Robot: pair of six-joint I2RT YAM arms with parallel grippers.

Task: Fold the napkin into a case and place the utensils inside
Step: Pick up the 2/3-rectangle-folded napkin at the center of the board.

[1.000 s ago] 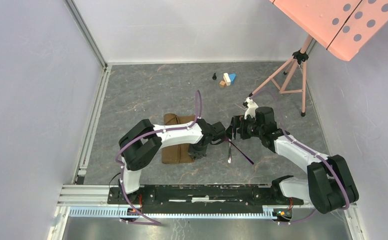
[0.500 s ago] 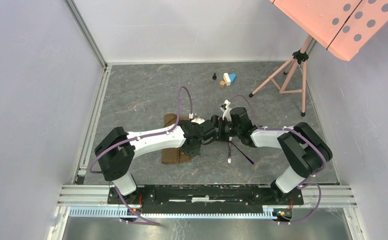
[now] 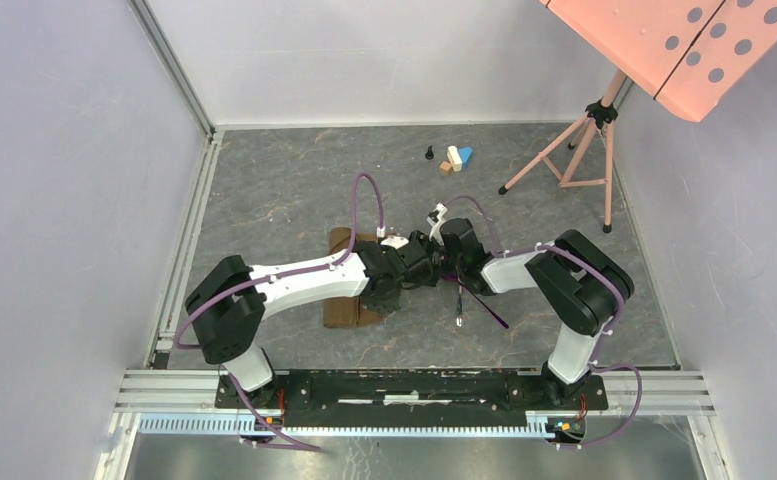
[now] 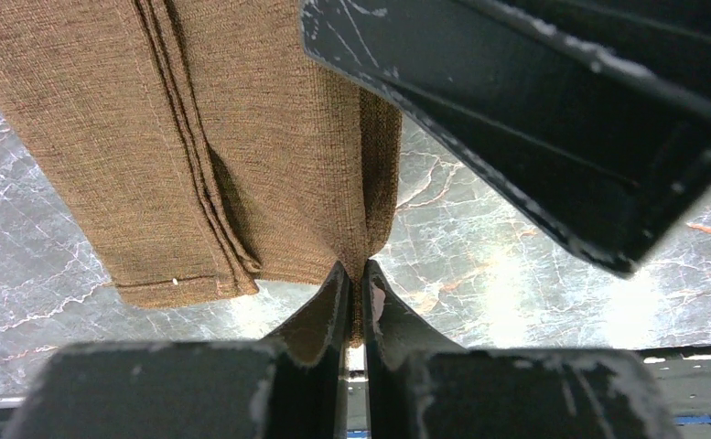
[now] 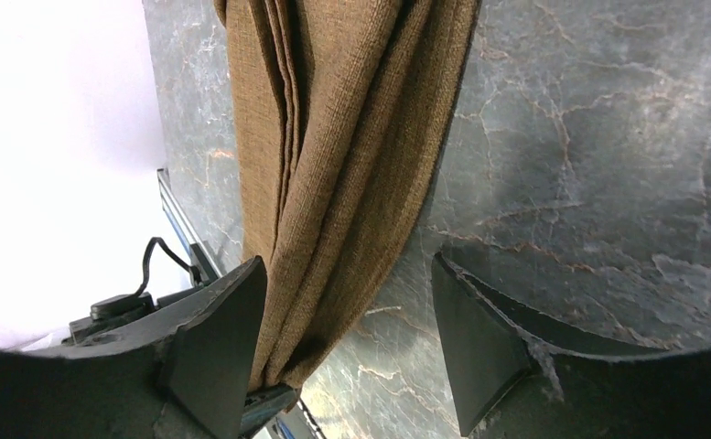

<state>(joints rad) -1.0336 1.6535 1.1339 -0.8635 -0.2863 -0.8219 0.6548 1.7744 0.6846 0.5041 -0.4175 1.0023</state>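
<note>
One camera high, two on my wrists.
The top view looks down from behind my bases over the whole worktop (image 3: pixel 294 190); each wrist camera peers close past its own jaws, and all three share the folded napkin (image 4: pixel 242 137) and the grey marbling beneath.

**Table centre:** blocked. The left gripper (image 4: pixel 356 274) and right gripper (image 5: pixel 342 338) meet nose to nose at the edge of the folded brown cloth napkin (image 3: pixel 342 310), with apparently no passage between them.

**Just right of them:** a thin dark-handled spoon (image 3: pixel 489 312) and a small silver metal fork (image 3: pixel 459 308), lying crossed.

**Far edge:** small coloured toy blocks (image 3: pixel 454 158) and a pink metal tripod (image 3: pixel 564 160).

**Left and far-centre grey marbled tabletop (image 3: pixel 284 190):** open room.
</note>
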